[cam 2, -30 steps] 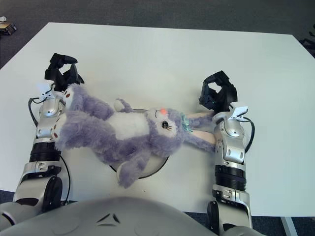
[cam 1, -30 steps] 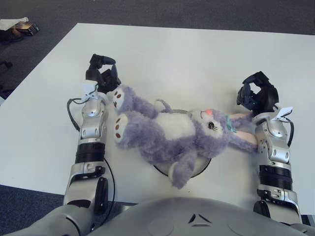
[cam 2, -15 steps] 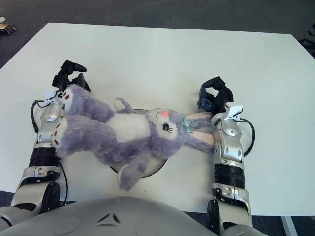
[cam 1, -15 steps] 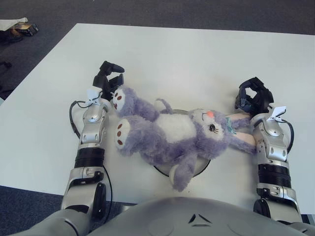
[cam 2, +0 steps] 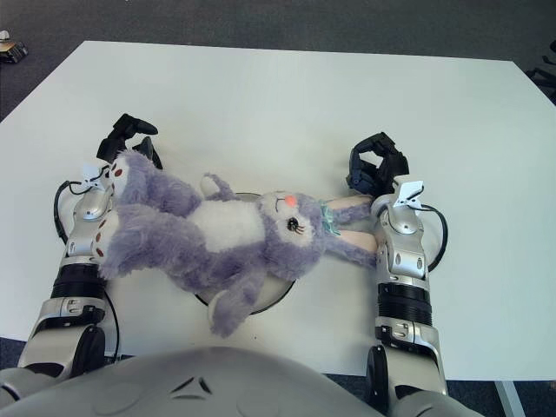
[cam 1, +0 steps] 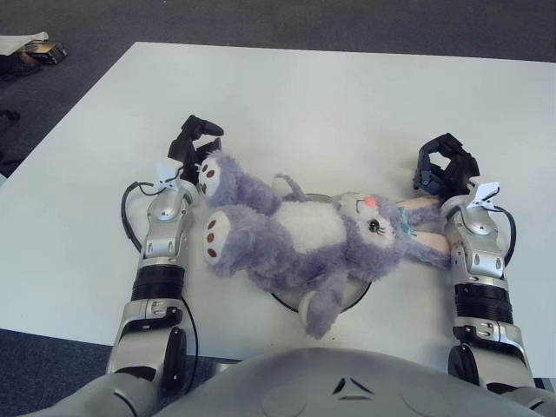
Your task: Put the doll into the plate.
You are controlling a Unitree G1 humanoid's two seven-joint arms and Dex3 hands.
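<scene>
A purple plush bunny doll [cam 1: 300, 233] lies on its back across a round plate [cam 1: 359, 294], which shows only as a dark rim below its belly and arm. Its feet point left and its ears right. My left hand [cam 1: 196, 142] sits just behind the upper foot, its fingers loosely bent and holding nothing. My right hand [cam 1: 444, 165] hovers just beyond the pink-lined ears [cam 1: 421, 211], with relaxed fingers and nothing in them.
The white table [cam 1: 347, 104] stretches away behind the doll, with dark carpet around it. Some small items lie on the floor at the far left [cam 1: 35, 52]. My torso [cam 1: 339, 382] fills the bottom edge.
My left hand has moved right and closer to the doll's upper foot. My right hand has shifted slightly left. The doll has barely moved on the plate.
</scene>
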